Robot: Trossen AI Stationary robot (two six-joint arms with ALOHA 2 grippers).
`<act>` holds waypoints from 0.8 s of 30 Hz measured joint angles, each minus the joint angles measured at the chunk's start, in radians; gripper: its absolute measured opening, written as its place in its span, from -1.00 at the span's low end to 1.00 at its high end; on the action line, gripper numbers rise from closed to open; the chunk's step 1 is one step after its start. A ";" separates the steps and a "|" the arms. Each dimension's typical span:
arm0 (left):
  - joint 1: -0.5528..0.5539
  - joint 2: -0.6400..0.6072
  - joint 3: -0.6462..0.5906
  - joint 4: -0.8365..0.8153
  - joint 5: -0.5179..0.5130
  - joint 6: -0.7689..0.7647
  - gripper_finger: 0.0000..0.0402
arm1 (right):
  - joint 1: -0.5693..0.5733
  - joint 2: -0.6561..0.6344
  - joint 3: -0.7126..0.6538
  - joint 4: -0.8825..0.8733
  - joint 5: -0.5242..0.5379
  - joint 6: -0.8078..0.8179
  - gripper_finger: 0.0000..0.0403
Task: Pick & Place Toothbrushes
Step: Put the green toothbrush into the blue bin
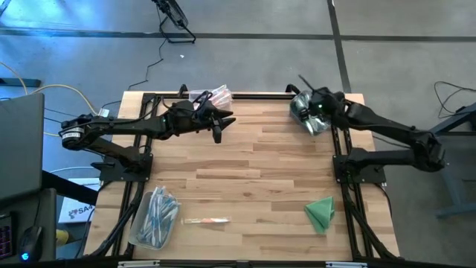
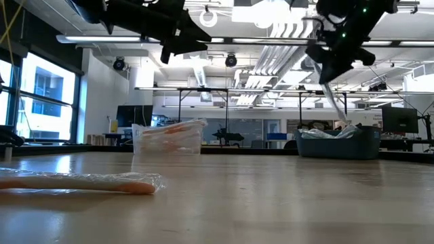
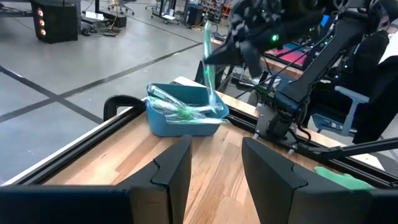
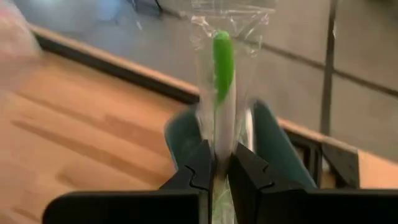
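Note:
My right gripper (image 1: 308,112) hangs over the blue bin (image 3: 163,122) at the table's far right corner, shut on a green toothbrush in a clear wrapper (image 4: 222,68). Several more wrapped green toothbrushes (image 3: 186,112) lie in that bin. My left gripper (image 3: 214,165) is open and empty, held above the table by the far edge (image 1: 220,123), next to a clear bin of pink-orange toothbrushes (image 1: 214,96). One pink-orange wrapped toothbrush (image 1: 207,221) lies flat on the table near the front edge, beside a clear bin of blue toothbrushes (image 1: 155,216). My right gripper pinches the wrapped green toothbrush (image 4: 219,146) between its two fingers, coming from above and pointing down, with the fingers across its length. The toothbrush reaches above and below the fingertips (image 2: 337,105), lifted clear of the table, its lower end at the top of the blue bin's contents (image 2: 346,127).
A folded green cloth (image 1: 321,212) lies near the table's front right corner. Black rails (image 1: 253,94) run along the far edge and both sides. The middle of the wooden table (image 1: 260,164) is bare.

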 joint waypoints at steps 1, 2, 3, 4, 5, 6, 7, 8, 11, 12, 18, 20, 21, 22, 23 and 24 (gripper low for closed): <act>0.000 0.000 0.000 0.000 0.000 0.000 -0.31 | 0.000 0.013 0.000 -0.028 0.001 0.019 -0.90; 0.000 0.000 0.000 0.000 0.000 0.000 -0.31 | 0.000 0.026 0.000 -0.046 0.002 0.032 -0.90; 0.000 0.000 0.000 0.002 0.000 0.000 -0.31 | 0.000 0.039 0.000 -0.060 0.007 0.037 -0.90; 0.000 0.000 0.000 0.003 0.000 0.000 -0.31 | 0.000 0.051 0.000 -0.070 0.019 0.037 -0.90; 0.000 0.000 0.000 0.004 0.000 0.000 -0.31 | 0.000 0.063 0.000 -0.072 0.039 0.036 -0.90; 0.000 0.000 0.000 0.004 -0.001 0.000 -0.31 | 0.000 0.072 0.000 -0.069 0.056 0.037 -0.90; 0.000 0.000 0.000 0.004 0.000 0.000 -0.31 | 0.000 0.083 0.000 -0.067 0.063 0.036 -0.90; 0.000 0.000 0.000 0.004 -0.001 0.000 -0.31 | -0.002 0.097 0.000 -0.067 0.069 0.037 -0.90; 0.000 0.000 0.000 0.004 -0.001 -0.001 -0.31 | -0.008 0.136 0.000 -0.068 0.069 0.039 -0.90; 0.000 0.000 0.000 0.004 -0.001 -0.003 -0.31 | -0.010 0.147 0.000 -0.068 0.067 0.039 -0.90; 0.000 0.000 0.000 0.003 -0.001 -0.004 -0.31 | -0.024 0.219 0.000 -0.071 0.045 0.063 -0.90; 0.000 0.000 0.000 0.003 -0.001 -0.004 -0.31 | -0.024 0.241 0.000 -0.072 0.026 0.072 -0.90; 0.000 0.000 0.000 0.003 0.000 -0.004 -0.31 | -0.024 0.250 0.000 -0.072 0.014 0.073 -0.90; 0.000 0.000 0.000 0.003 0.000 -0.004 -0.31 | -0.024 0.257 0.000 -0.072 0.005 0.073 -0.90; 0.000 0.000 0.000 0.003 -0.001 -0.004 -0.31 | -0.026 0.262 0.000 -0.072 -0.001 0.074 -0.90; 0.000 0.000 0.000 0.002 -0.001 -0.004 -0.31 | -0.029 0.263 0.000 -0.073 -0.006 0.074 -0.90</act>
